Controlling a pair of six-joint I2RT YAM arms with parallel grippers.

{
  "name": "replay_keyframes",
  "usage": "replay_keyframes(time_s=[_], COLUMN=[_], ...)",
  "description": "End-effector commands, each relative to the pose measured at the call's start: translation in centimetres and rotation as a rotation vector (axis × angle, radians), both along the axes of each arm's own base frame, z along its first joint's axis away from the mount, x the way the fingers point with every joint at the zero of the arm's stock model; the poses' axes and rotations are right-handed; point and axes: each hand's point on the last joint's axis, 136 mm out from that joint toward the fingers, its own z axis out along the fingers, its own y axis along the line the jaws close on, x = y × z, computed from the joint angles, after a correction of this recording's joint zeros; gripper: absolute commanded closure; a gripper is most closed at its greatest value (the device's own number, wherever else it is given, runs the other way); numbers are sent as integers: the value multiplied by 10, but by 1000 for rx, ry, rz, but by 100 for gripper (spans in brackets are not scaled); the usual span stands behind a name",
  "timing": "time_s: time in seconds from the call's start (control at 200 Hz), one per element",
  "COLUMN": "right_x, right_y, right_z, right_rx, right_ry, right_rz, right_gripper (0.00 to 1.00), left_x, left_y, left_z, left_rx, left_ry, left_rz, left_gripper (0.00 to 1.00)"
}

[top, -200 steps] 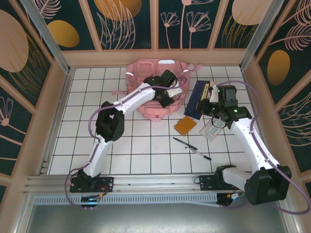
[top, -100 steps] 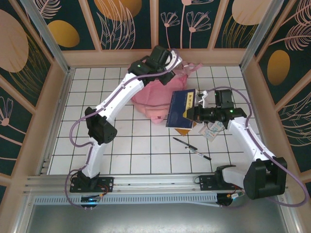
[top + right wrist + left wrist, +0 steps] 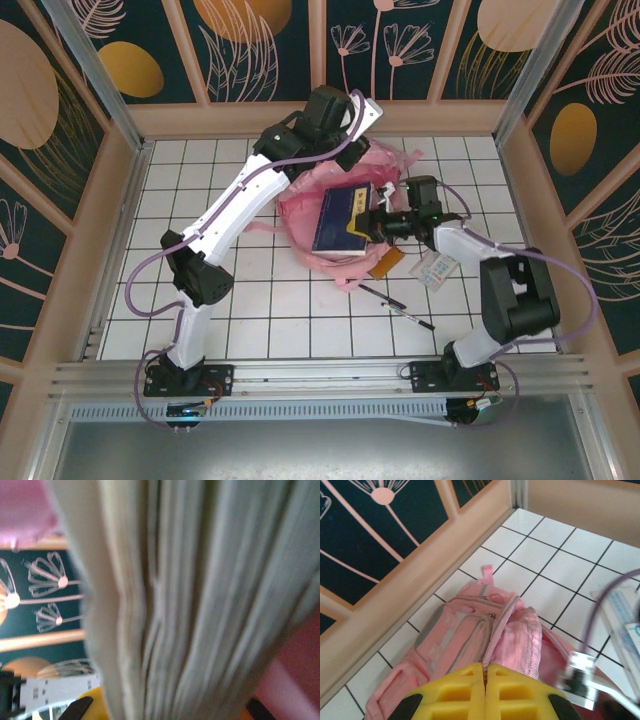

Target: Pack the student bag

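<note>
**Book at the mouth of the bag**

The pink student bag point(image 3: 297, 208) lies at the far middle of the table point(image 3: 200, 200), close to the far wall. The left gripper point(image 3: 485, 680) has its jaws pressed together on the bag's top edge and holds it up. The right gripper point(image 3: 375, 222) is clamped on a blue book point(image 3: 338, 218), which tilts over the bag. The book's corner could catch on the soft rim and push the bag away. If the thin cloth slips from the left jaws, the bag may flop shut and the book would land on the table.
</note>
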Motion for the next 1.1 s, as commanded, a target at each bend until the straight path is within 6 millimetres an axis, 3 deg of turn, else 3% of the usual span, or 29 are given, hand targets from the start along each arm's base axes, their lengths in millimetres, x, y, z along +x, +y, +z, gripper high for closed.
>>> replay_keyframes(time_s=[0.0,0.22,0.335,0.606,0.876,0.976,1.096], right_x=[45,80,101,134,113,94,63], right_y=[9,18,2,-19,-43,-54,-49], right_z=[9,-33,-45,-49,-37,-33,-32], right_rx=[24,-77,-213,-380,-564,-598,-569], right_ry=[-89,-74,-112,-201,-368,-402,-434], right_rz=[-76,-105,-210,-336,-382,-378,-291], right_gripper=[100,97,77,57,49,49,46], left_x=[-15,-24,-22,-17,-10,-7,-3], left_y=[-2,-9,-6,1,13,13,13], left_z=[80,75,71,53,46,43,42], left_rx=[-200,-204,-191,-167,-154,-151,-155], left_ry=[-112,-90,-92,-91,-132,-135,-134], left_rz=[-35,-67,-53,-5,62,74,92], left_gripper=[100,100,100,100,100,100,100])
